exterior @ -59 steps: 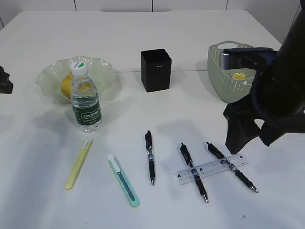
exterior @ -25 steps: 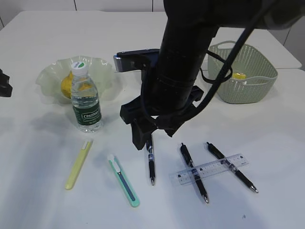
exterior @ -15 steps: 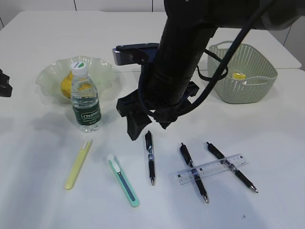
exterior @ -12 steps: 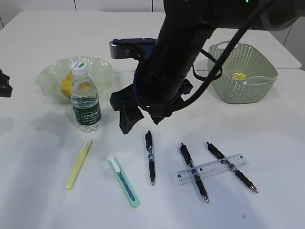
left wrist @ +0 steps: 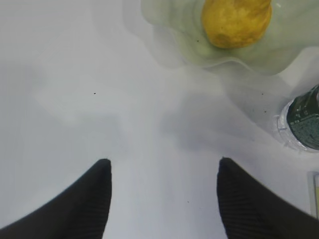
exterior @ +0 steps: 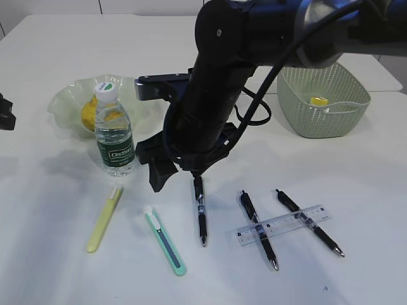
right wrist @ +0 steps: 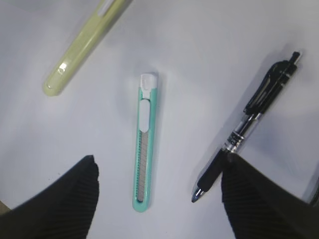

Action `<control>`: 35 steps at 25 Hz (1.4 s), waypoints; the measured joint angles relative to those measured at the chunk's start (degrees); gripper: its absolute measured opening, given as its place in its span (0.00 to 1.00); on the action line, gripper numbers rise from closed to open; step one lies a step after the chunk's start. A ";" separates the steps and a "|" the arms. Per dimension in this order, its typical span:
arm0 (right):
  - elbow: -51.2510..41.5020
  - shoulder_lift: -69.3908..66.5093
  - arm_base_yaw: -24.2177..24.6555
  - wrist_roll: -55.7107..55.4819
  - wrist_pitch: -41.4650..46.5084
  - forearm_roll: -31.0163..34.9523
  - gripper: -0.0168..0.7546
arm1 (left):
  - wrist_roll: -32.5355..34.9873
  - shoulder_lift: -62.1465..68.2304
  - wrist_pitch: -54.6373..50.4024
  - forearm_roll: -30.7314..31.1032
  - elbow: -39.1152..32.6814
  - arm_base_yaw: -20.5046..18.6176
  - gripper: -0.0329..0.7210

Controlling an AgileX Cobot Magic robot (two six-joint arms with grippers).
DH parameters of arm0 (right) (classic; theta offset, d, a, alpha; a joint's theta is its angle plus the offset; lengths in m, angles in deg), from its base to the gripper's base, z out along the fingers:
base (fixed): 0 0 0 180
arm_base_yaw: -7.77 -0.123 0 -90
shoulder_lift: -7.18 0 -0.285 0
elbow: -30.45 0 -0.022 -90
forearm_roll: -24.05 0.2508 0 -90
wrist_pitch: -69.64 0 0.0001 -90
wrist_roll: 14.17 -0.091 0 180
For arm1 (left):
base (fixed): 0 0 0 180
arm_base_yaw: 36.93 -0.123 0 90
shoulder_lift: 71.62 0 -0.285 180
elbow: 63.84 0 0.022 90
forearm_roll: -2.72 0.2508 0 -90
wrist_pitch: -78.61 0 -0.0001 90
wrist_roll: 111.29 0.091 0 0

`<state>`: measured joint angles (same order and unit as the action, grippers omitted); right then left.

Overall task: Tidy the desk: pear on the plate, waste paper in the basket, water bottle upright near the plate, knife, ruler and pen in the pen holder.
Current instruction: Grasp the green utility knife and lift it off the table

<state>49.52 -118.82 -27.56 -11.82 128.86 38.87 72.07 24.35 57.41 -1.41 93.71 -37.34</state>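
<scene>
My right gripper (exterior: 175, 178) hangs open above the desk (exterior: 57, 273), between the bottle and the leftmost pen (exterior: 201, 213). In the right wrist view the right gripper (right wrist: 159, 158) has a teal knife (right wrist: 144, 159) lying under the gap between its fingers, untouched. A yellow-green knife (exterior: 105, 219) lies left of the teal knife (exterior: 165, 240). Two more pens (exterior: 257, 230) cross under the clear ruler (exterior: 283, 224). The pear (exterior: 89, 113) sits in the green plate (exterior: 63, 98). The water bottle (exterior: 114, 136) stands upright before it. My left gripper (left wrist: 164, 160) is open over bare desk. The pen holder is hidden behind my right arm.
The sage-green basket (exterior: 343, 117) stands at the back right with a yellow paper scrap (exterior: 316, 100) inside. My right arm (exterior: 222, 76) spans the middle of the desk from the upper right. Only a bit of the left gripper (exterior: 5, 113) shows at the far left edge.
My right arm has swung from the basket across to the left, passing over the leftmost pen, and now hovers nearer the teal knife. The left gripper has stayed put.
</scene>
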 joint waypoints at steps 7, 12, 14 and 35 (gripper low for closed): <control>3.86 -3.62 -2.27 0.00 1.66 -2.64 0.76 | 0.00 0.00 -0.09 0.00 0.00 0.00 0.66; 6.41 -5.66 -4.02 0.00 2.66 -3.99 0.76 | 0.00 0.00 -0.36 0.00 0.00 0.00 0.66; 7.86 -6.72 -4.17 -0.27 3.49 -4.35 0.76 | 0.00 0.00 -0.48 0.00 0.00 0.00 0.66; 14.87 -13.70 -4.58 -3.36 6.27 -5.00 0.76 | 0.00 0.00 -0.71 0.00 0.00 0.00 0.66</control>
<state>64.39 -132.52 -32.13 -15.18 135.13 33.87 72.07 24.35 56.71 -1.41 93.71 -37.34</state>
